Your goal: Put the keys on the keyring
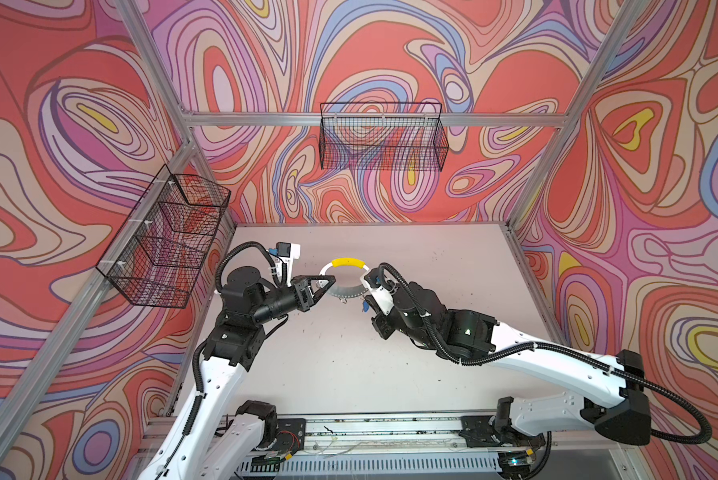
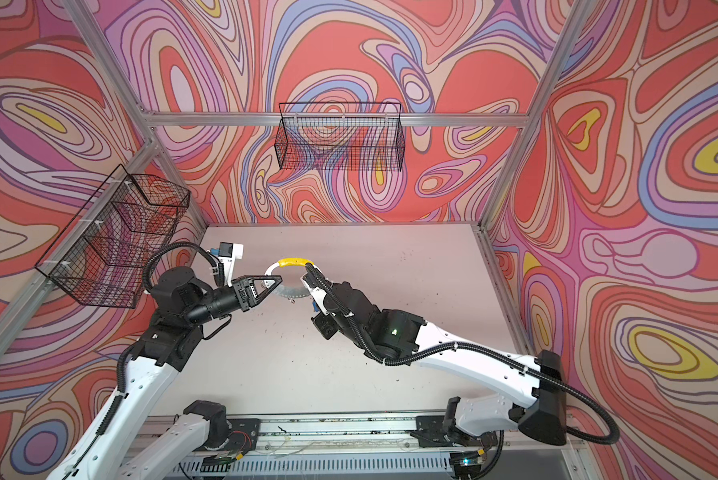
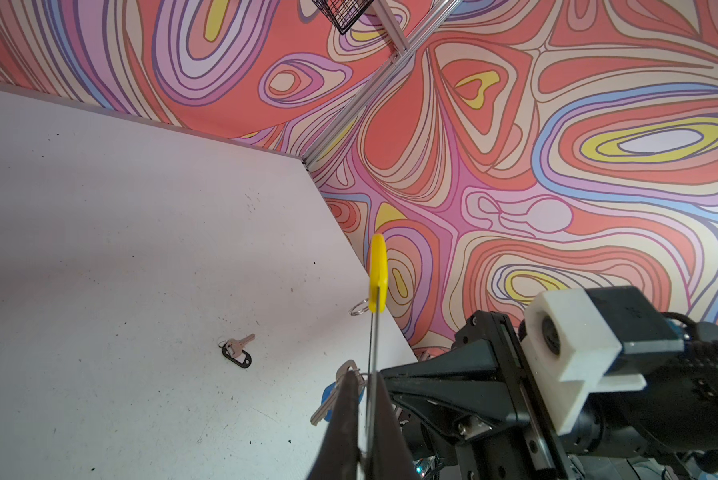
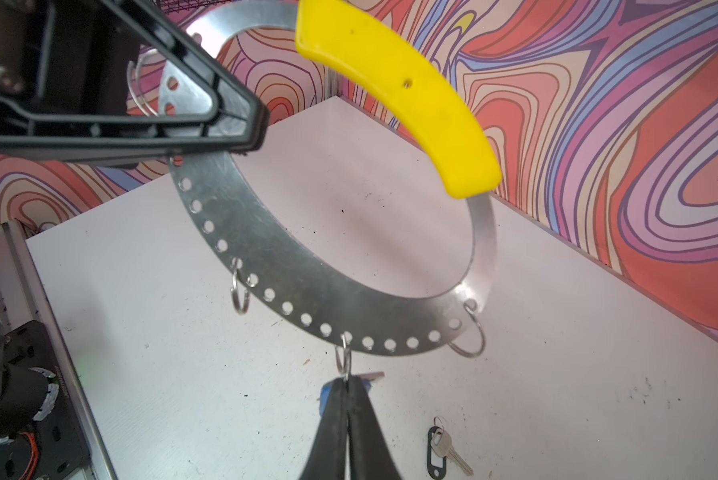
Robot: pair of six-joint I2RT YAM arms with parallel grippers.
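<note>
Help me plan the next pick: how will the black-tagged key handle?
Probably slides when nudged: the black-tagged key lies flat on the smooth table. Likely floppy once lifted: only a small ring joins key and tag.

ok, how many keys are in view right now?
2. The black-tagged key lies flat on the table. The blue-tagged key is pinched in the right gripper, at a wire loop hanging from the keyring that the left gripper clamps. Others could hide behind the arms.

White arms (image 1: pixel 216 386), black joints (image 1: pixel 245 286), ribbed cables (image 1: pixel 494 355)
</note>
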